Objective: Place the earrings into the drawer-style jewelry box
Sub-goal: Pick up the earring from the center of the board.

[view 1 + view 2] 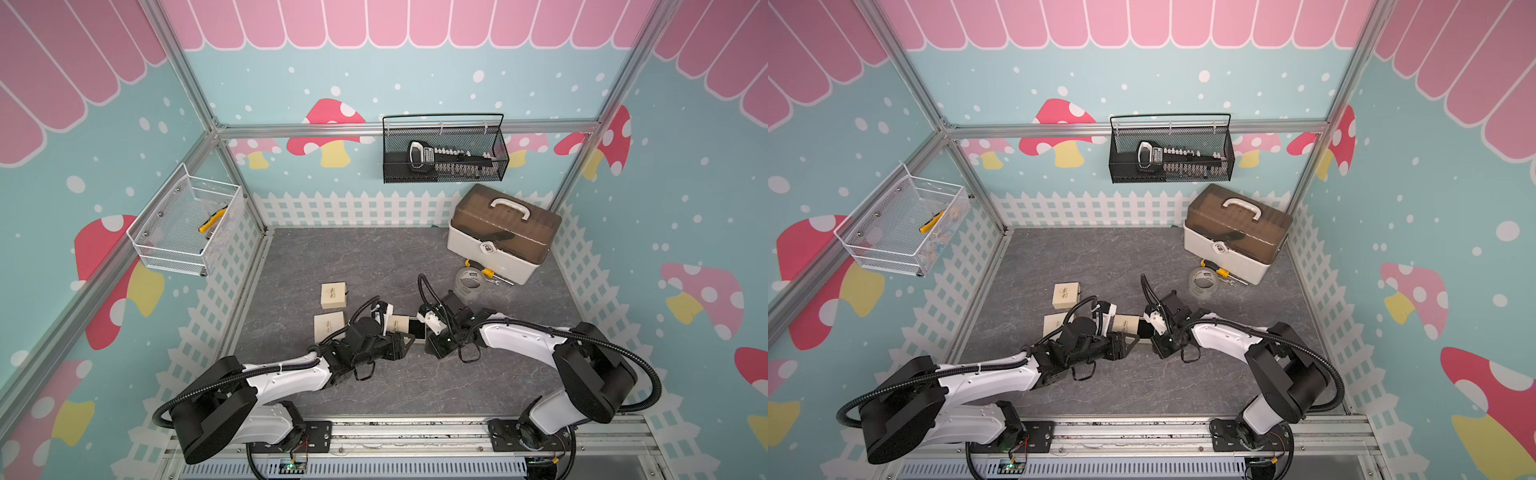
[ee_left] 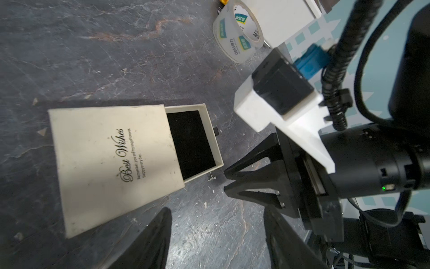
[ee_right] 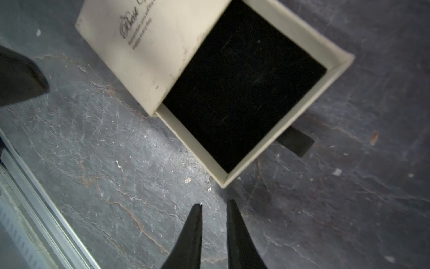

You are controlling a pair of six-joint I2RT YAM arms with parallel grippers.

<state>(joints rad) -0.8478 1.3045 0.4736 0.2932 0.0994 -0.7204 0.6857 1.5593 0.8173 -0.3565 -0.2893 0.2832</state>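
**1. Box.** The cream cardboard drawer-style jewelry box lay flat on the grey slate-pattern table, approx. mid-table, between the two arms. Its black-lined drawer stood partly out of the printed sleeve. In both top views the box's long axis ran side to side across the table. The open drawer end pointed toward the right arm. A black ribbon pull tab projected from that end face.

**2. Earring.** One tiny silvery pin-like earring lay on the table outside the drawer. It was just beside the drawer's corner, between that corner and the right gripper tips. It was too small to tell its axis or which way it pointed.

**3. Grippers.**
- The right gripper sat low over the table, tips aimed at the drawer corner. Its jaws stood a narrow gap apart. The right wrist view showed bare table through the gap, w/ nothing between them.
- The left gripper had its jaws spread wide w/ nothing between. It sat near the sleeve's side edge, apart from it.

**4. Misc.**
- A small beige lidded box and a second flat beige box lay on the left-arm side.
- A clear tape roll lay near a white carry case w/ a brown lid at the far right.
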